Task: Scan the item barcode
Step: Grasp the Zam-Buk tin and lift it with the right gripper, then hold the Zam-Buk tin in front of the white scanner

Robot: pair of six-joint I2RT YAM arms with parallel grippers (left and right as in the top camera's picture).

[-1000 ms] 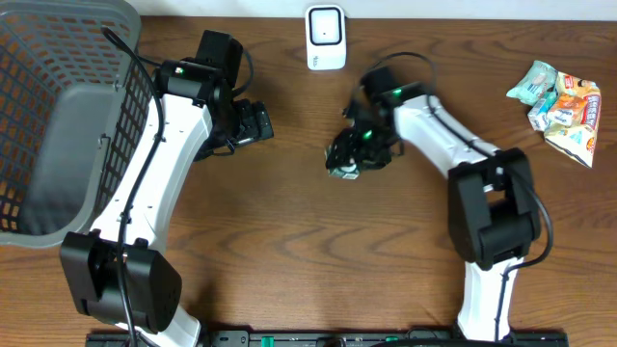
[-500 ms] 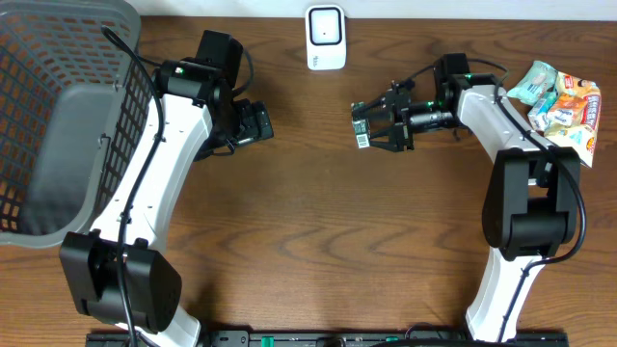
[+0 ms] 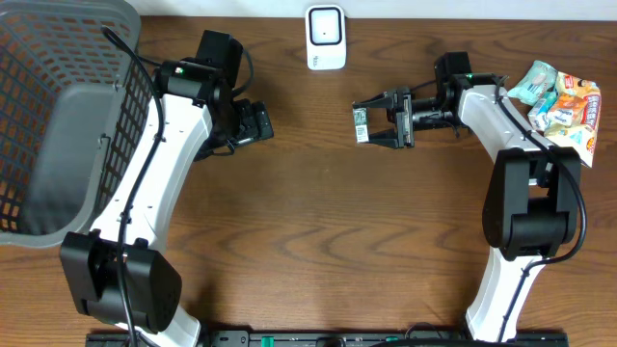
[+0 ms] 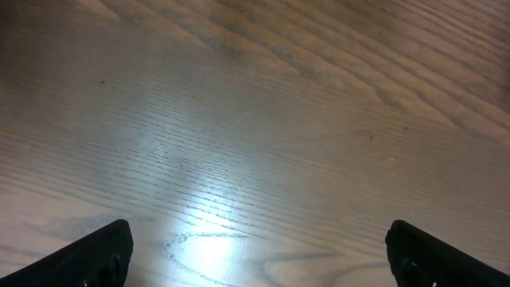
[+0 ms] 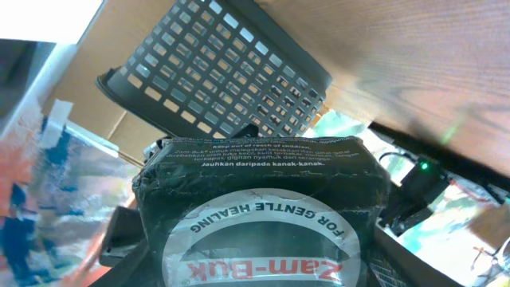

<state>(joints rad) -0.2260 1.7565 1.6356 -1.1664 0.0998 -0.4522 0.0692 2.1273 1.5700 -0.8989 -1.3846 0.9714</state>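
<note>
A brown wood-grain table fills the overhead view. The task's thing, a small dark box, is held above the table a little right of centre, near and slightly right of the white scanner that stands at the far edge. The right gripper has the box clamped between its two fingers, jaws about half apart, reaching leftward. From the right wrist the box shows a round label reading "Zam-Buk" and small white print along its top edge.

The left gripper hangs over bare wood left of centre, well apart from the box. Its jaws stand fully wide with nothing between them; in the left wrist view only the two dark fingertips show at the lower corners.

A grey mesh basket sits at the far left. A pile of colourful snack packets lies at the far right.
</note>
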